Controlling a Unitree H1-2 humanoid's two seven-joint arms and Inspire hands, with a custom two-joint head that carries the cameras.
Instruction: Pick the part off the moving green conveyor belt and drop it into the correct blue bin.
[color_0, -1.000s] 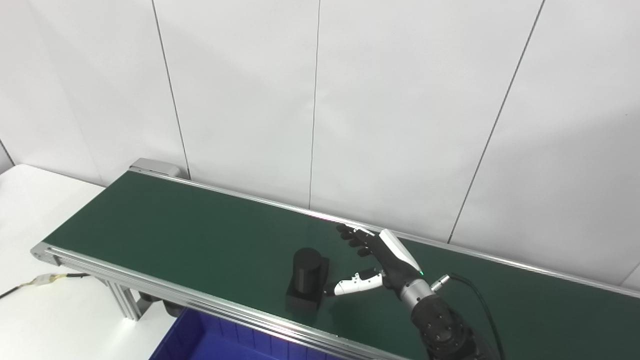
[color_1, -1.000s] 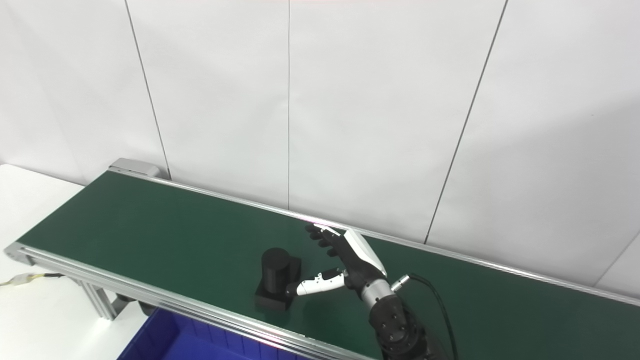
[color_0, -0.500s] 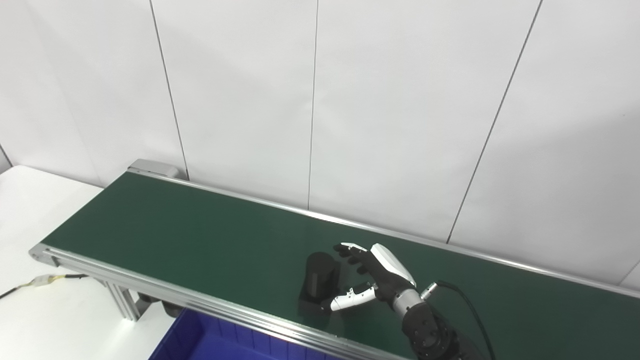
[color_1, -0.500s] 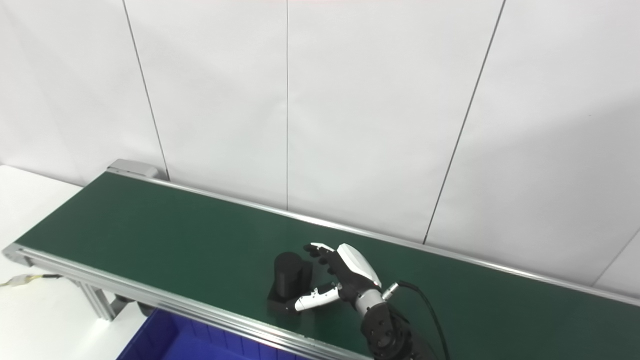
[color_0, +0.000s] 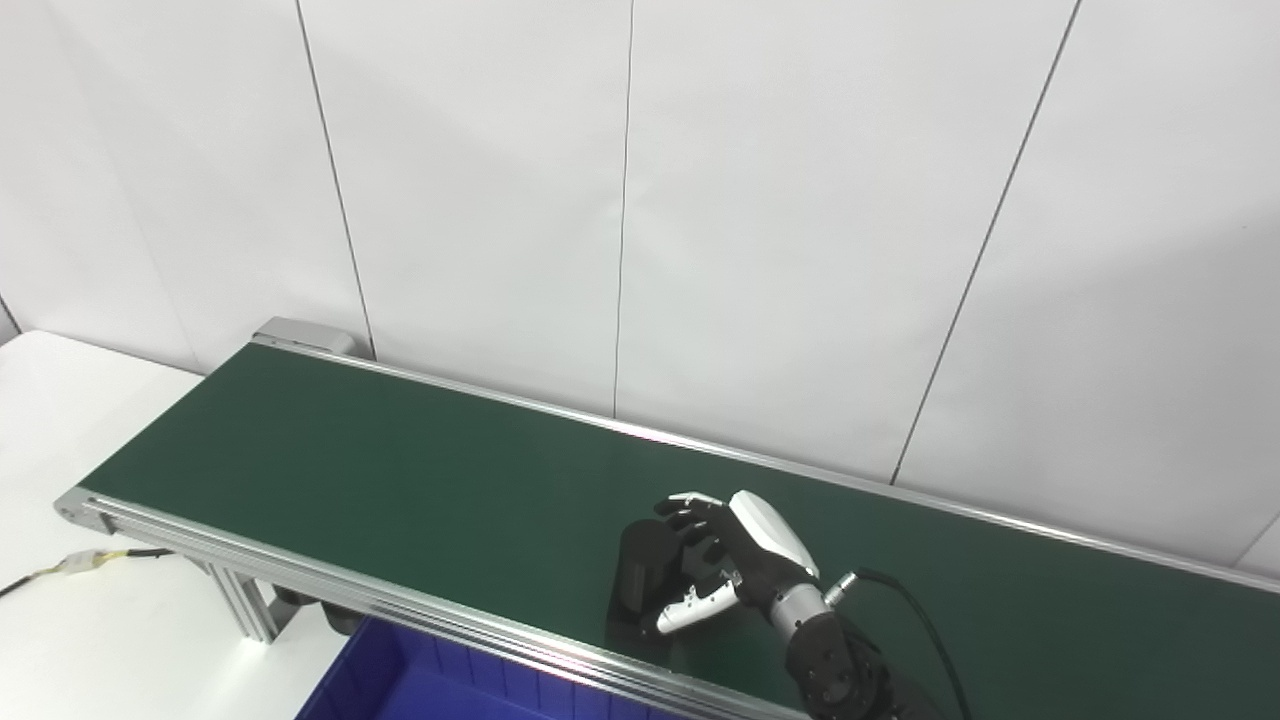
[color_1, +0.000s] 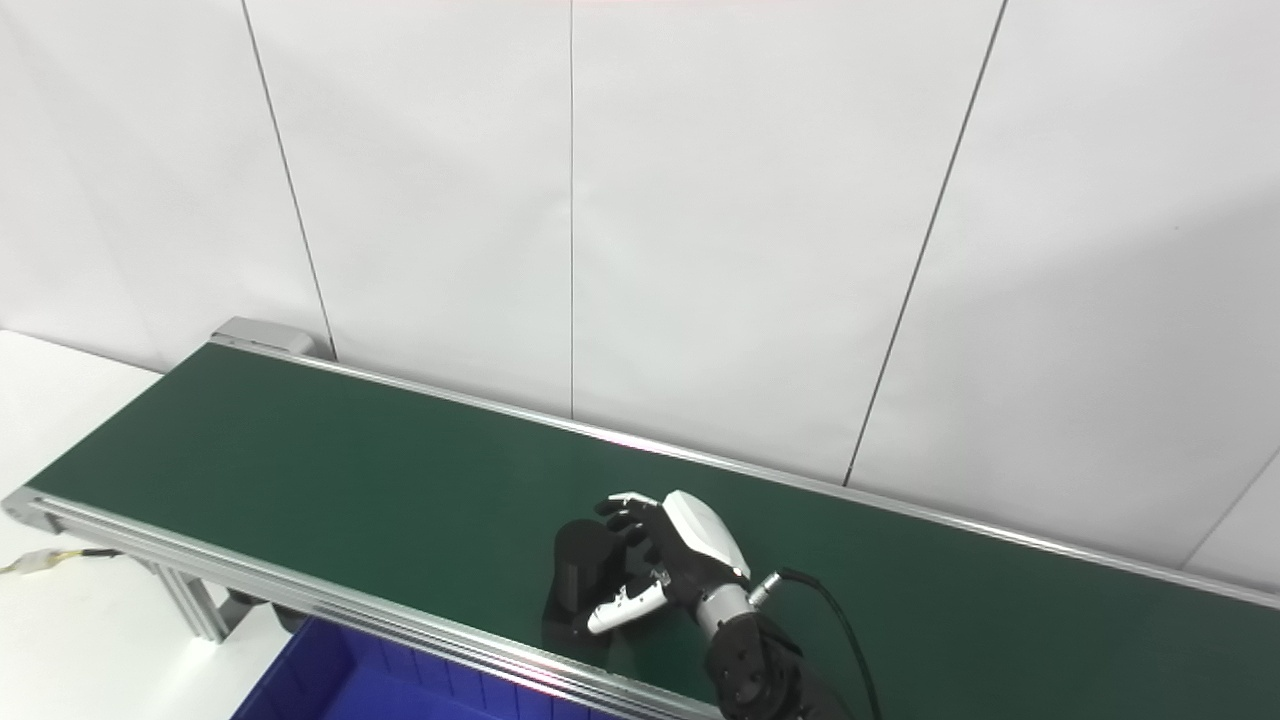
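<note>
The part (color_0: 640, 572) is black, a short cylinder on a square base. It stands on the green conveyor belt (color_0: 350, 470) near its front rail, and it also shows in the right eye view (color_1: 578, 566). My right hand (color_0: 738, 556) reaches in from the bottom right. Its fingers curl over the cylinder's far side and its white-tipped thumb presses the near side. The part's base rests on the belt. My left hand is not in view.
A blue bin (color_0: 400, 685) sits below the belt's front rail at the bottom edge, only partly in view. A white table (color_0: 50, 400) with a cable (color_0: 80, 563) lies at the left. A white panelled wall stands behind the belt.
The part has ridden the belt to the right into my right hand. The hand dropped lower, and its fingers and thumb closed from spread open onto the cylinder.
</note>
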